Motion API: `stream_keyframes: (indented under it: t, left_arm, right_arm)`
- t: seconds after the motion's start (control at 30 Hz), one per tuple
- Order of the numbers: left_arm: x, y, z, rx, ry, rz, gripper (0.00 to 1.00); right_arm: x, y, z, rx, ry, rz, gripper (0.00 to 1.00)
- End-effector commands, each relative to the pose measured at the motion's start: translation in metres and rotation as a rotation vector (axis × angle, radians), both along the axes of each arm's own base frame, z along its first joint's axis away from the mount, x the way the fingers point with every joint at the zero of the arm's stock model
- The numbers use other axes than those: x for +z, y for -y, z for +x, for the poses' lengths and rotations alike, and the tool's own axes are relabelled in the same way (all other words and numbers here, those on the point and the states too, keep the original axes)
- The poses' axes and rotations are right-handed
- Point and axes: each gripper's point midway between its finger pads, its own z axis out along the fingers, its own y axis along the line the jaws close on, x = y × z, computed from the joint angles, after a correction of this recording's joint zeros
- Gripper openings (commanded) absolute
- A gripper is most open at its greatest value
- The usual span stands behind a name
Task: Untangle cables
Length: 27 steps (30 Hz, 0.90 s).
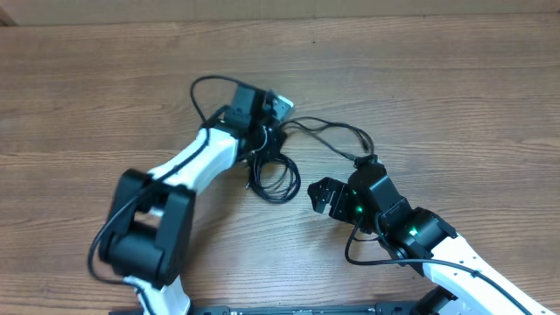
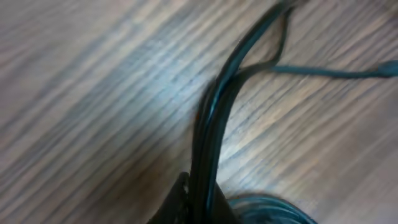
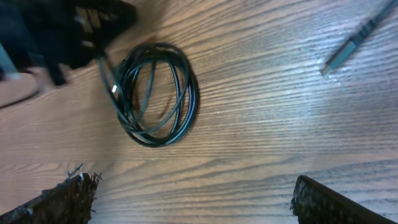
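Thin glossy black cables point(image 3: 194, 99) coiled oval upper-left on wood-grain table point(image 3: 267, 124), left fingers point(image 2: 176, 204) clenched on strands, right fingers point(image 3: 62, 200) spread wide.

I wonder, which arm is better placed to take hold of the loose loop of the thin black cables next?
The right. The right gripper stands open, facing the coil of thin black cables on the wooden table. The left gripper is shut on the strands and so is busy.

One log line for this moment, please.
left end effector: shut on cables | right end effector: open, empty | cables: coiled on table, plug end lying apart
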Motion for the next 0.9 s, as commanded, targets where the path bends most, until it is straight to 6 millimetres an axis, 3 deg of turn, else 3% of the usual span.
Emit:
stream_keyframes:
  t: [0.0,0.13,0.3,0.47,0.67,0.87]
  left_arm:
    - [0.1,-0.003,0.008,0.136,0.083,-0.127,0.04]
    - [0.139,-0.012,-0.018,0.193,0.062,-0.172,0.04]
    - [0.187,-0.01,-0.056,0.217,0.017,-0.304,0.04]
    - [0.186,-0.014,-0.068,0.213,-0.01,-0.282,0.04]
    - [0.175,-0.016,-0.08,0.122,-0.019,-0.214,0.04]
    - [0.201,0.016,-0.089,-0.026,-0.026,-0.402,0.04]
  right_arm:
    - [0.002,-0.004,-0.001,0.017,0.001,0.022,1.0]
    - [0.004,-0.007,0.0,0.017,0.004,0.04,1.0]
    - [0.015,-0.026,-0.006,0.026,-0.052,0.175,1.0]
    - [0.027,-0.042,-0.009,0.04,-0.084,0.286,1.0]
    - [0.045,-0.051,0.003,0.103,0.028,0.318,1.0]
    - [0.046,-0.062,0.007,0.13,0.037,0.346,1.0]
